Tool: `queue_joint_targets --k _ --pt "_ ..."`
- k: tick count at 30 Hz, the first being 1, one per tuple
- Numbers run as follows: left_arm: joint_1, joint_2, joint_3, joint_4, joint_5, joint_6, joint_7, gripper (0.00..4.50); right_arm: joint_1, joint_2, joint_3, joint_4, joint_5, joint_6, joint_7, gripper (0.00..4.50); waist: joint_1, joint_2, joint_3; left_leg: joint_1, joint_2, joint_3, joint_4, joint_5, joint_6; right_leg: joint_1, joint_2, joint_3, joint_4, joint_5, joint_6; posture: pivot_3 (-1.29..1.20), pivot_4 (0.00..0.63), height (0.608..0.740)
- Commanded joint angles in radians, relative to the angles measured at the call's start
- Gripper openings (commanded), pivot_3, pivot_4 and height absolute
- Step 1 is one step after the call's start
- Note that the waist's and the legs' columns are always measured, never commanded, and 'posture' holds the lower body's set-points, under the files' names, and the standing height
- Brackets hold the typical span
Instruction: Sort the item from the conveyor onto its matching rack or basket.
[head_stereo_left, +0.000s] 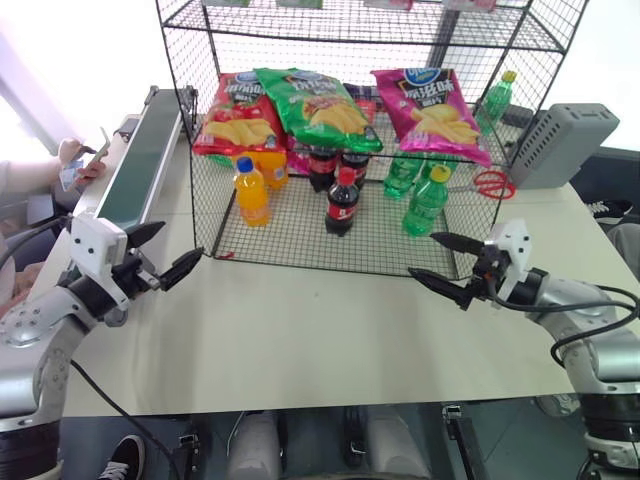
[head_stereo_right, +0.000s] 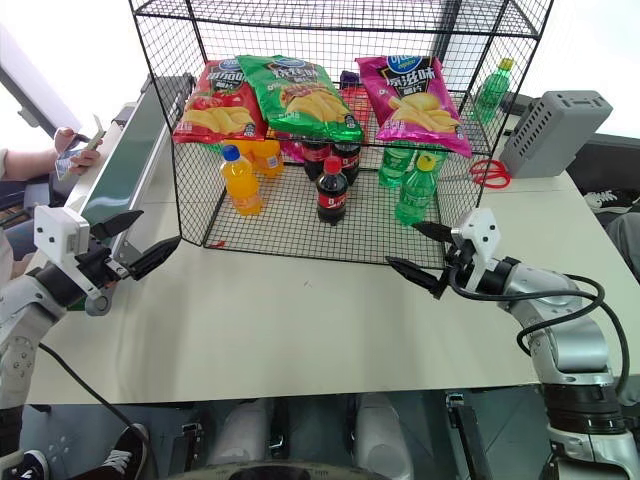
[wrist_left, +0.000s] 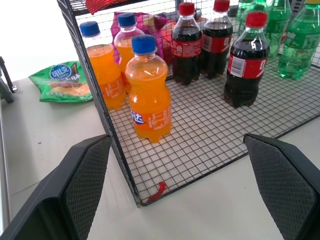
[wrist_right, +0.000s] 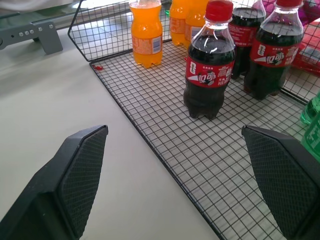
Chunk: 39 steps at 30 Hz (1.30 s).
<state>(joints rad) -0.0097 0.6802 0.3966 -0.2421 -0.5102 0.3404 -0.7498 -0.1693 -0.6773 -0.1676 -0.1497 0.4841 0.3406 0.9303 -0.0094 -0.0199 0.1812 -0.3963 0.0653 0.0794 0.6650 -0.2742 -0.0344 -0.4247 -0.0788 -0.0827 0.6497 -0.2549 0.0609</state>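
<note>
Hovering over the bare cream table (head_stereo_left: 330, 340): left gripper (head_stereo_left: 168, 252) and right gripper (head_stereo_left: 440, 262), fingers spread wide on both, nothing held. Behind them stands the black wire rack (head_stereo_left: 300, 250), bottles on its floor. Magenta chip bag (head_stereo_left: 432, 108) lies on the rack's tilted shelf, right of the green bag (head_stereo_left: 315, 103) and red bag (head_stereo_left: 240, 115). Conveyor (head_stereo_left: 140, 170) runs along the rack's left side; grey box (head_stereo_left: 565, 140) far right.
</note>
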Motion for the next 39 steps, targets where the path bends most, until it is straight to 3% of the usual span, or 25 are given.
queue_joint_targets --k 1,39 --pt "-0.007 0.002 0.007 -0.002 0.007 -0.033 -0.005 4.50 -0.020 -0.002 -0.010 -0.015 0.000 -0.013 -0.005 4.46 0.000 0.000 0.000 0.000 0.000 0.000 0.000 0.000 0.000 0.000 0.000 0.000 0.000 0.000 0.000 0.00 0.150 0.740" --pt "-0.014 0.008 0.001 0.027 0.006 -0.082 -0.068 4.50 -0.056 0.003 0.022 0.005 -0.033 -0.020 -0.030 4.46 -0.001 0.000 0.000 -0.001 0.000 -0.001 0.000 0.000 0.000 0.000 0.000 -0.002 0.000 0.000 0.000 0.00 0.150 0.740"
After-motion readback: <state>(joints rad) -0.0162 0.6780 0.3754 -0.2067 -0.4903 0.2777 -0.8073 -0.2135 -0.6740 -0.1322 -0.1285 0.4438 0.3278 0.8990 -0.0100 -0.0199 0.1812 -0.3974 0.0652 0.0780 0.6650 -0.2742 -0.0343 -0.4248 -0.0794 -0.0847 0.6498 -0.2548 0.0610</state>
